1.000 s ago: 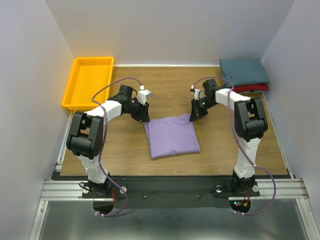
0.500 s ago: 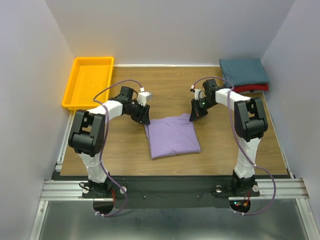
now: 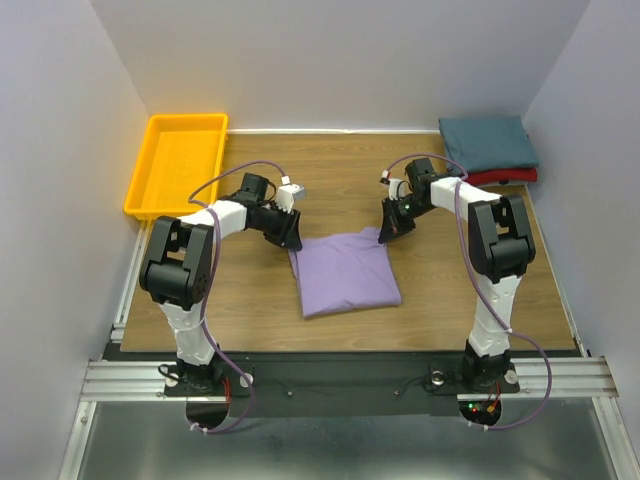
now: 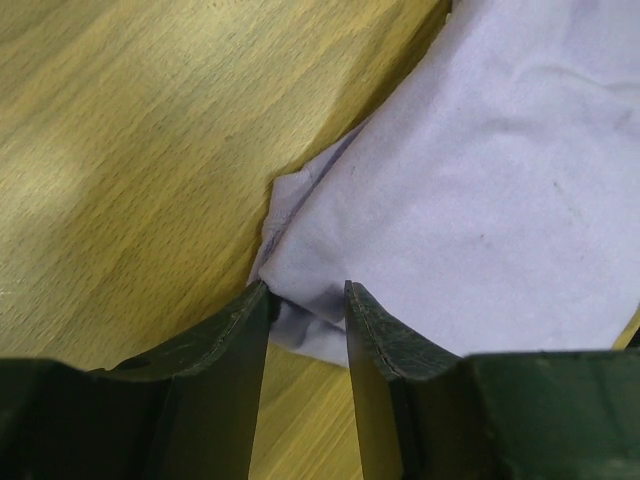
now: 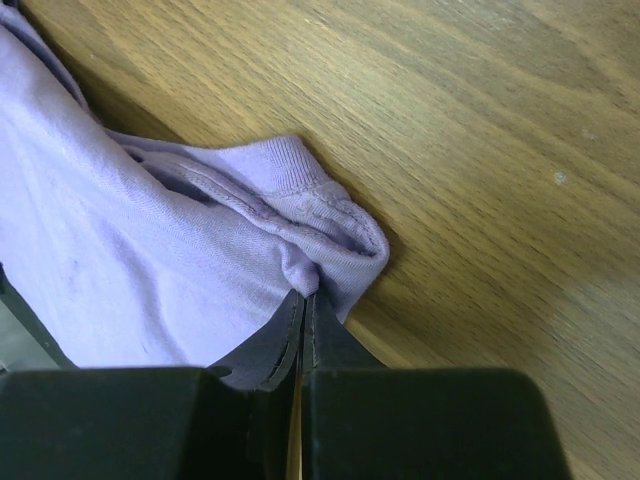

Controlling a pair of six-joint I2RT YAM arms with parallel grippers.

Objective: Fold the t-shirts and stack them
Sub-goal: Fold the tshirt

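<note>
At the far left corner of the counter [image 3: 340, 190] sits a yellow-orange tray [image 3: 175, 165], its long side running from near to far, well apart from the cloth. Just right of it, the left arm reaches across the wood and brings the left gripper [image 3: 290, 236] down to the far left corner of the lavender t-shirt [image 3: 345, 272]. In the left wrist view its two dark fingers [image 4: 235, 330] stand apart, with bare wood showing between them lower down. A small tucked corner of the purple cloth lies at the mouth of the gap, just at the tips. The jaws are parted and are not clamped on the fabric.

The lavender t-shirt lies in the middle of the counter, folded into a rough rectangle turned slightly askew, between the two arms.

At its far right corner the right gripper [image 3: 391, 232] is closed tight. The right wrist view shows the fingers pressed together on a bunched fold of the cloth, and the stitched hem curls over just beyond the tips.

In the far right corner of the counter the teal t-shirt [image 3: 487, 142] lies folded on top of the red t-shirt [image 3: 505, 177]. The red one shows only as a strip along the near edge of the teal one. Both are well apart from the lavender one.
</note>
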